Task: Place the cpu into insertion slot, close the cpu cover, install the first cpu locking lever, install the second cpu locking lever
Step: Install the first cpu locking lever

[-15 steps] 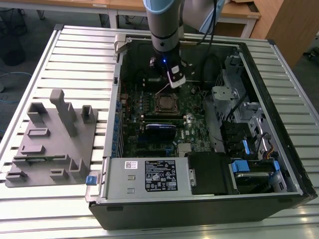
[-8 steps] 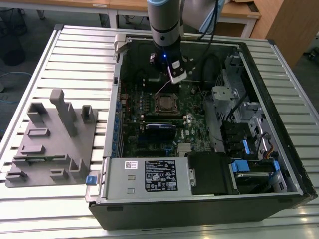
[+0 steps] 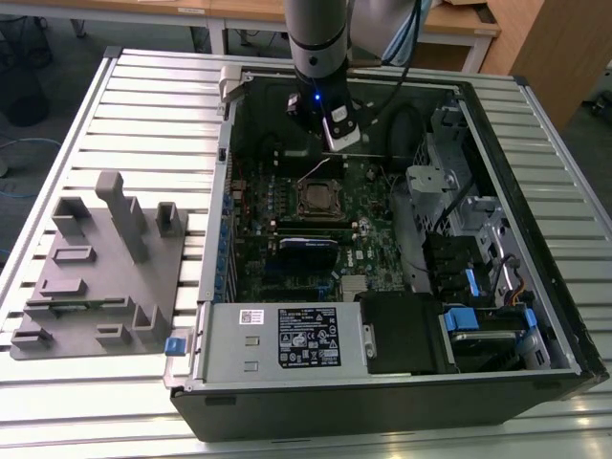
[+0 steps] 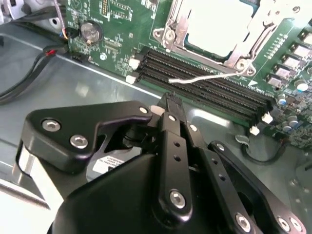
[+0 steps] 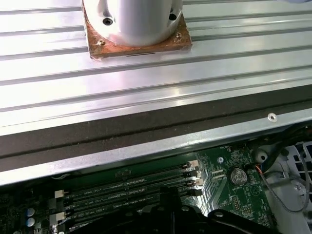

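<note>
While the black-fingered gripper (image 4: pixel 170 100) hangs above the long black memory slots (image 4: pixel 204 83), its jaws pressed together on nothing, the small flat grey-topped cpu (image 4: pixel 214 24) lies in the dark-framed square insertion slot (image 3: pixel 318 197), a thin silver lever (image 4: pixel 207 77) between them.

The arm's claw (image 3: pixel 341 129) hovers above the memory slots (image 3: pixel 318 197) inside the open computer case (image 3: pixel 535 239)

Even overhead light; glare streaks the ribbed table (image 5: pixel 146 97); the case interior (image 3: pixel 277 143) is shadowed, the nearest parts soft.
</note>
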Controlling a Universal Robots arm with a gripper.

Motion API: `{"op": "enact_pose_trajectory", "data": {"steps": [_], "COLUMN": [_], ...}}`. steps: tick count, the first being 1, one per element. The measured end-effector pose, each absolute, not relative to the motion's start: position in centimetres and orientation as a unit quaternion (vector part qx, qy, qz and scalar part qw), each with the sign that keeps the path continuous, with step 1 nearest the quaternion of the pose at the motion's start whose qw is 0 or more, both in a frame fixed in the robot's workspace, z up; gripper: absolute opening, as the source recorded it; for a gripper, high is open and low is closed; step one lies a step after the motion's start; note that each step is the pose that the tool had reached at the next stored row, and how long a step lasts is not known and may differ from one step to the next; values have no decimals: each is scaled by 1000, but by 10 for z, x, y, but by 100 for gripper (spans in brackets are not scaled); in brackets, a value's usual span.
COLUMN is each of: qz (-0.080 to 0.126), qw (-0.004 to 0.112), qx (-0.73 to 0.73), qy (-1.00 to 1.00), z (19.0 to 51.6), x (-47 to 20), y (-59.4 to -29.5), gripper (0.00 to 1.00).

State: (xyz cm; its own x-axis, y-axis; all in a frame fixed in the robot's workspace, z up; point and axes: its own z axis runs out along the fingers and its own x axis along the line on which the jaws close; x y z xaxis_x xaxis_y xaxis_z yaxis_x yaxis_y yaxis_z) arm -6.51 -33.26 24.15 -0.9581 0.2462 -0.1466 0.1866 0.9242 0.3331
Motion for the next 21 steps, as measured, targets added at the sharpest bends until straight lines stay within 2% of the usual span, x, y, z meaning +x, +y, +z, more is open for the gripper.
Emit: {"op": "enact_pose_trajectory", "data": {"steps": [4, 21], "qz": [159, 146], "qw": [95, 115], "qx": [117, 132], "qy": [976, 974], "z": [241, 227], "x": [-65, -81], "y": [-334, -337], "gripper": [11, 11]}}
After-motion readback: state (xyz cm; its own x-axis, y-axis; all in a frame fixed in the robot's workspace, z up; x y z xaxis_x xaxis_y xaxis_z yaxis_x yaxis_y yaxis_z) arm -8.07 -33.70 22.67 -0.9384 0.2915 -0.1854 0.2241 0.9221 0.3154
